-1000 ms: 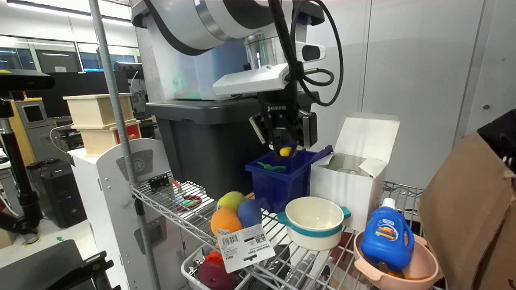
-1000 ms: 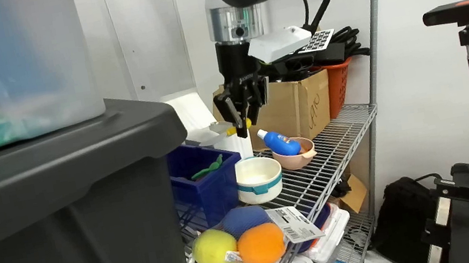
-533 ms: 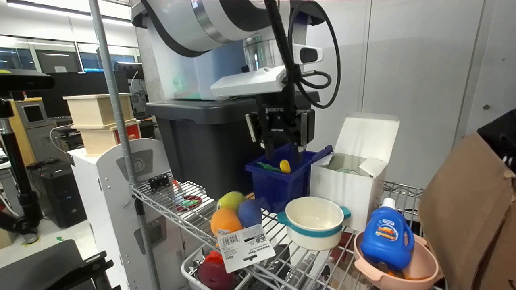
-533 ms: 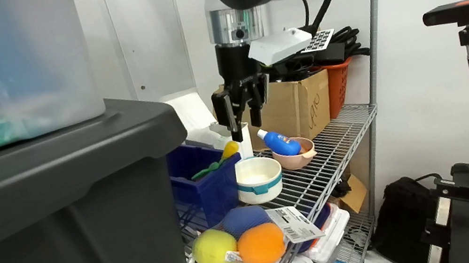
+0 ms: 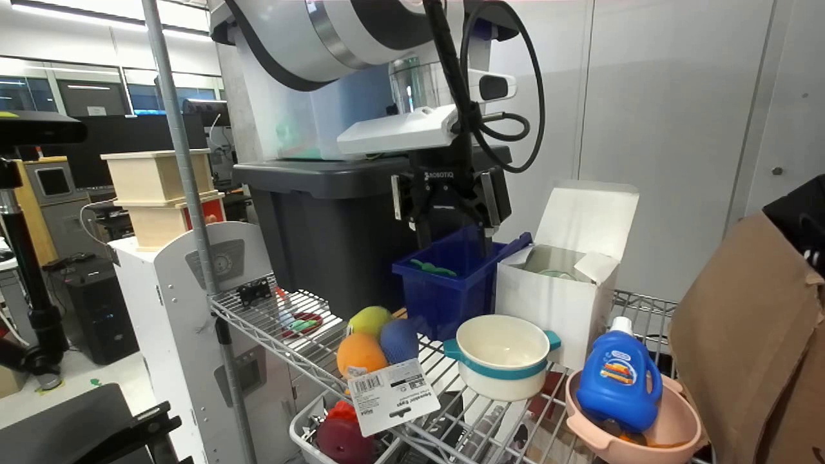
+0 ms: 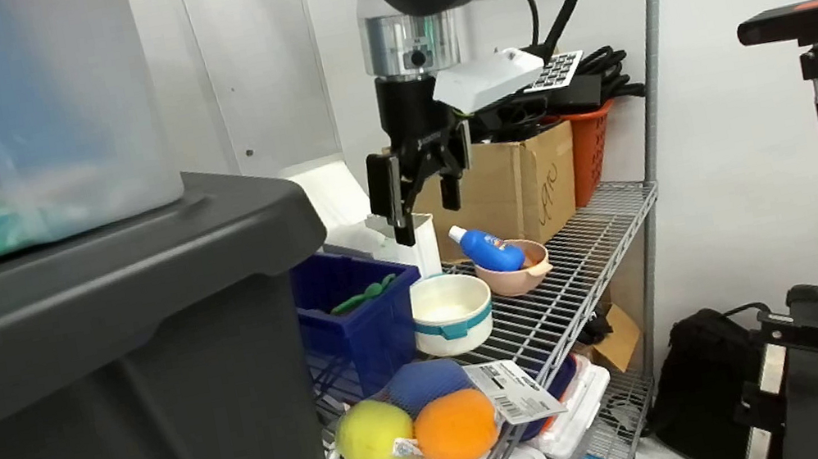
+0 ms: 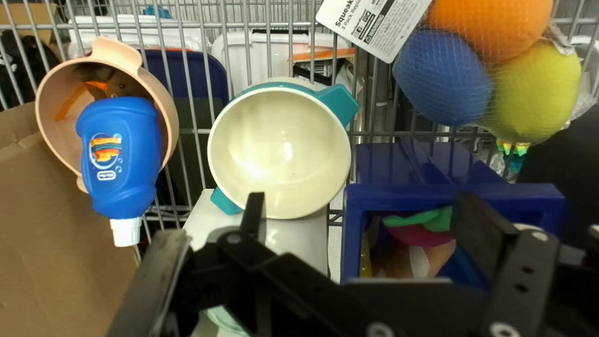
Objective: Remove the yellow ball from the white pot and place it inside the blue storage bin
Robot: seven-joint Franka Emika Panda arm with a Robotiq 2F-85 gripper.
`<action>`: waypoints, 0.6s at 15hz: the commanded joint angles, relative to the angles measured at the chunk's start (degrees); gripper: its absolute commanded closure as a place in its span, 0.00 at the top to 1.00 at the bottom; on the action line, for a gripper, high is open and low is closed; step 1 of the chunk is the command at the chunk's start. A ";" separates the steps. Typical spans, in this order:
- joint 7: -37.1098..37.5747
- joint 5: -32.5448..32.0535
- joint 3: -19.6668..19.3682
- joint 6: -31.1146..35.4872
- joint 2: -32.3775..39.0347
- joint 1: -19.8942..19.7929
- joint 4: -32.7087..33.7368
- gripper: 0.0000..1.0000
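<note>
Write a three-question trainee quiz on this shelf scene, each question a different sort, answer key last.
1. True or false: a yellow ball sits in the white pot.
2. Short answer: what does the blue bottle rest in?
3. Multiple choice: the jaws are (A) shut on the white pot; (B) open, gripping nothing; (C) shut on the blue bottle.

Key: 1. False. 2. The pink bowl. 3. B.

You could reach straight down into the white pot (image 5: 503,354). Sideways, the grey tote (image 5: 329,238) and white box (image 5: 553,306) hem in the blue bin (image 5: 445,306), and balls (image 5: 368,340) crowd the shelf's (image 6: 579,255) outer edge.
</note>
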 commanded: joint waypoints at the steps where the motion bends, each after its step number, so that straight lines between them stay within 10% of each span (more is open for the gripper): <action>1: -0.87 0.68 -0.41 1.06 -0.82 0.12 -0.99 1.00; 9: -3.75 -0.43 -2.92 1.84 -4.14 -2.42 -6.12 1.00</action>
